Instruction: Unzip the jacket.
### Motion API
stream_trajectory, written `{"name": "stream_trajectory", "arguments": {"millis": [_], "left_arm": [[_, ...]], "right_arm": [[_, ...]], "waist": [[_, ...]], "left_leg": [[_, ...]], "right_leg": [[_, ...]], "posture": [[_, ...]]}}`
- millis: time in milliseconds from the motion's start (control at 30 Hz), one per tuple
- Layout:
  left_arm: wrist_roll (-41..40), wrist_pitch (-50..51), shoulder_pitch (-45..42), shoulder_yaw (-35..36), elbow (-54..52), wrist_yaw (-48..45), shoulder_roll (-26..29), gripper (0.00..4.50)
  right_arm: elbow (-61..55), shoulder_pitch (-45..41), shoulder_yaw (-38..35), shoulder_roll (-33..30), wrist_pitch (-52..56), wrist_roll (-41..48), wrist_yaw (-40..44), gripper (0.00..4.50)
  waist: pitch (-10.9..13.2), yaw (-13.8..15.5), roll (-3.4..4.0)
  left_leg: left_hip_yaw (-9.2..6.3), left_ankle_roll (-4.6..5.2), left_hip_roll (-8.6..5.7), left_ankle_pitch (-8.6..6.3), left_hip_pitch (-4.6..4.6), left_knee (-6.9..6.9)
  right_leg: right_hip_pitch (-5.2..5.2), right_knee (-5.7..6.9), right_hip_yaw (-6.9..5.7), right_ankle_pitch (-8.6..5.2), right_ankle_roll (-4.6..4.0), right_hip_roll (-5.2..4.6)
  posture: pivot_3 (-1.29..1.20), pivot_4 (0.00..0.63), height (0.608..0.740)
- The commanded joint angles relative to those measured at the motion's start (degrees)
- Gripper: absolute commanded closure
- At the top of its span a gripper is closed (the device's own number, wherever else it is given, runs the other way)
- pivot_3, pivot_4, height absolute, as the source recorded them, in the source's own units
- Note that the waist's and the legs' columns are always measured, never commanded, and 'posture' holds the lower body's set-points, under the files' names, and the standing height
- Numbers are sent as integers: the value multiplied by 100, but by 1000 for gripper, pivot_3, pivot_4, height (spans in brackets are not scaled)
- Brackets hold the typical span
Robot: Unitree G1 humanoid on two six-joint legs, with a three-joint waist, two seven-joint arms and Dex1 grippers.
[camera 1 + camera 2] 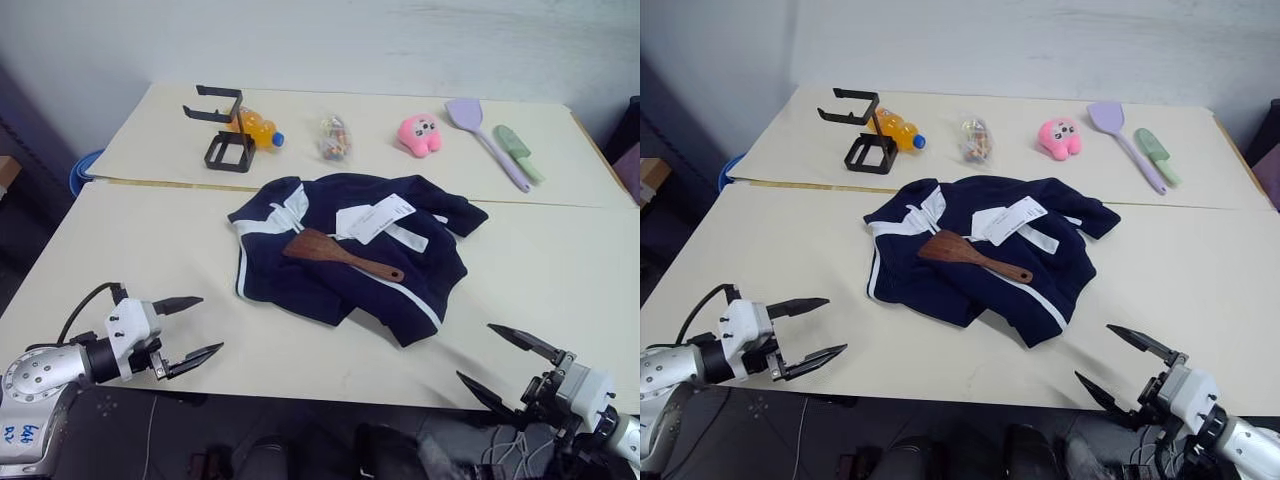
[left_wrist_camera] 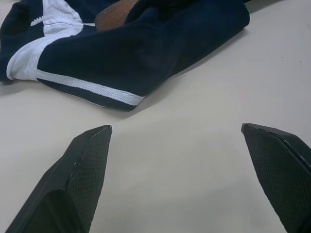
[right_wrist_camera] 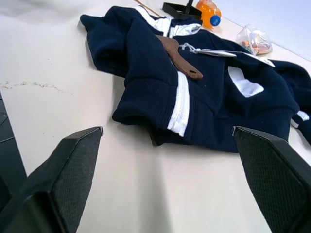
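Two black-fingered grippers, left [image 1: 187, 328] and right [image 1: 508, 362], hover wide apart and empty near the table's [image 1: 150, 260] front edge. Between them, farther back, lies the crumpled navy track jacket [image 1: 330, 275] with a brown wooden spatula [image 1: 335, 253] on it. Head views add the pink plush toy [image 1: 420, 133]; the right wrist view reveals the jacket's ribbed hem [image 3: 146, 104].

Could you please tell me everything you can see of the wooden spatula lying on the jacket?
The wooden spatula is reddish-brown, with a broad flat blade and a slim handle. It lies flat across the crumpled navy jacket, blade toward the robot's left, handle end toward its right, just in front of the white paper tag. Neither gripper touches it.
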Motion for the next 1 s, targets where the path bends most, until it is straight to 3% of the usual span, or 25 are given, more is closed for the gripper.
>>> {"name": "stream_trajectory", "arguments": {"millis": [33,100,433,1000], "left_arm": [[29,-134,-39,55,45,-19,43,0],[229,-145,-152,-77,75,98,52,0],[-986,808,-197,68,-283,-754,244,0],[-1298,1192,-545,55,-492,-440,15,0]], "right_arm": [[75,-141,-114,-100,92,119,-5,33],[40,-246,-74,-86,212,133,-47,33],[-190,-474,-94,-136,710,225,-44,33],[-632,-1306,-18,-172,1847,603,-231,33]], "waist": [[0,-3,0],[0,-3,0],[1,-3,10],[1,-11,10]], "left_leg": [[1,1,-1,0,1,0],[1,1,0,1,1,0],[0,-5,2,5,4,1],[1,-4,0,5,3,1]], "right_leg": [[0,1,0,0,0,0],[-1,3,0,0,0,1],[-3,16,0,-2,-4,2],[-2,17,-1,-2,-3,7]], "posture": [[0,150,740],[0,150,740],[0,150,740],[0,150,740]]}}
